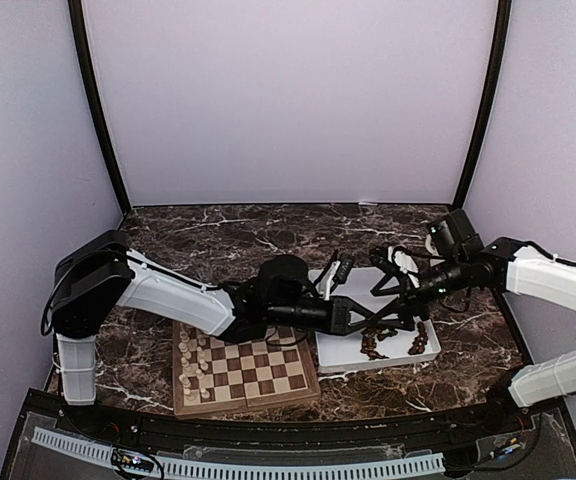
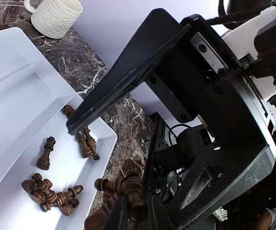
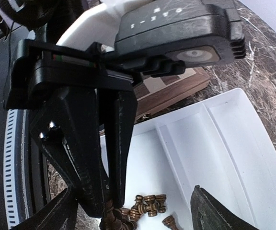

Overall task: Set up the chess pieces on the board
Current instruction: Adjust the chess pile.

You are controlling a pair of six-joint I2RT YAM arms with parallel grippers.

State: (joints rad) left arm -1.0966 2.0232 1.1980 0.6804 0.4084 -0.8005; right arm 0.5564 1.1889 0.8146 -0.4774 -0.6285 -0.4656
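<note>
Over the white tray (image 2: 18, 110) the left gripper (image 3: 107, 206), clamped on a dark piece (image 2: 131, 189), stands between the spread fingers of the right gripper (image 3: 138, 211) (nearer one finger); the tray's far compartments lie unobstructed

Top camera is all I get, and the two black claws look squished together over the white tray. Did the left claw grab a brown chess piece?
Observer: Yes. The left wrist camera shows the left gripper pinched shut on a small dark brown wooden chess piece.
Operator: What's the other claw doing?
Observer: The right wrist camera shows the right gripper wide open, one finger on each side of the left gripper.
Operator: Are the other brown ones standing up?
Observer: No, the other dark brown pieces lie tipped over in the white plastic tray.
</note>
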